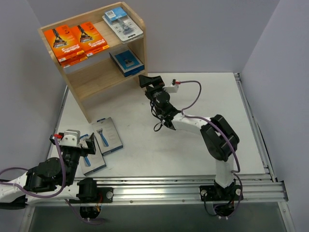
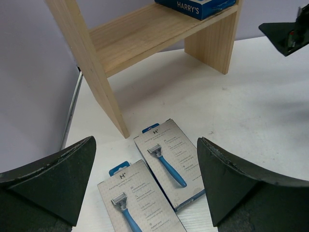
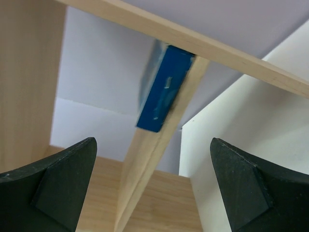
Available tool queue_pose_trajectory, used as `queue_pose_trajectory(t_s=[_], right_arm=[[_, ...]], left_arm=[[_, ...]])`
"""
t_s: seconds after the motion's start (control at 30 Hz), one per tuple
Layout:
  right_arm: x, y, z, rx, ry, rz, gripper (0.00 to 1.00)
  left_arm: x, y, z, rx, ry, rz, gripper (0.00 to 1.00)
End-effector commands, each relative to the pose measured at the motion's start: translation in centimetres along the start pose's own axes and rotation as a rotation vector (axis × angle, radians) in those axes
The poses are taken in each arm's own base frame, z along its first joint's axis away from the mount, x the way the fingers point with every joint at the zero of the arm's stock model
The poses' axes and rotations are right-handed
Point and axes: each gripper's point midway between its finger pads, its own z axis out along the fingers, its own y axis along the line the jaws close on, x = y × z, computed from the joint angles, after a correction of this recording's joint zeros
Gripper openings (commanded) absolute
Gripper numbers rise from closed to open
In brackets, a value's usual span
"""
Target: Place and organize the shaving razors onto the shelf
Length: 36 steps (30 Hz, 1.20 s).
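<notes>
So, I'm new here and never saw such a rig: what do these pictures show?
Two robot arms stand on a table. One picture looks down from above; the others come from wrist cameras, dark jaws at the bottom. The shelf holds two orange boxes, a clear blister pack and a blue box. Two grey razor packs lie on the table near the left arm; the right arm reaches toward the shelf. Both pairs of jaws are open, holding nothing.

Two orange packs [image 1: 63, 41] and a blister pack [image 1: 123, 23] top the shelf [image 1: 77, 94], a blue box [image 1: 126, 62] below. Two grey packs [image 1: 107, 135] lie on the tabletop [image 1: 169, 154].
</notes>
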Motion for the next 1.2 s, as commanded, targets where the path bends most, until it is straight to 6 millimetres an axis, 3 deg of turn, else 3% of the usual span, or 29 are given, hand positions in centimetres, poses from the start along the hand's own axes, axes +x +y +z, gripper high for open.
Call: queue_pose_trajectory(t_s=[0.0, 0.13, 0.2, 0.27, 0.3, 0.33, 0.4, 0.6, 0.8, 0.83, 0.9, 1.17], right_arm=[[-2.8, 5.3, -2.2, -0.138, -0.008, -0.021, 1.00], [1.0, 4.8, -4.0, -0.160, 0.196, -0.113, 1.00], [4.5, 3.3, -5.5, -0.135, 0.352, -0.221, 1.00], [7.7, 3.3, -7.4, -0.143, 0.451, -0.311, 1.00], [9.2, 1.2, -8.2, -0.098, 0.513, -0.407, 1.00], [10.4, 1.3, -8.7, -0.106, 0.553, -0.444, 1.00], [13.5, -1.1, -10.9, -0.072, 0.671, -0.570, 1.00], [20.3, -4.1, -14.5, -0.048, 0.843, -0.807, 1.00], [23.7, -6.9, -16.0, -0.032, 0.936, -0.913, 1.00], [24.2, -6.3, -16.2, -0.042, 0.932, -0.933, 1.00], [24.1, -7.4, -16.3, -0.007, 0.923, -1.010, 1.00], [25.5, -7.8, -17.8, 0.026, 0.878, -1.191, 1.00]], left_arm=[[-0.7, 0.7, -0.1, -0.006, -0.006, -0.043, 0.94], [-0.7, 0.7, -0.1, -0.002, -0.007, -0.040, 0.94], [-0.7, 0.6, -0.1, 0.000, -0.008, -0.039, 0.94], [-0.7, 0.6, -0.1, 0.000, -0.008, -0.037, 0.94], [-0.7, 0.6, -0.1, -0.001, -0.009, -0.039, 0.94], [-0.7, 0.7, -0.1, -0.002, -0.009, -0.042, 0.94], [-0.8, 0.8, -0.1, -0.005, -0.010, -0.048, 0.94], [-0.8, 1.4, -0.1, -0.024, -0.013, -0.058, 0.94], [-0.8, 0.8, 0.0, -0.028, -0.008, -0.020, 0.94], [-0.8, 0.7, 0.0, -0.028, -0.007, -0.012, 0.94], [-0.8, 0.7, 0.0, -0.028, -0.006, -0.008, 0.94], [-0.8, 0.9, 0.0, -0.026, -0.010, -0.026, 0.94]])
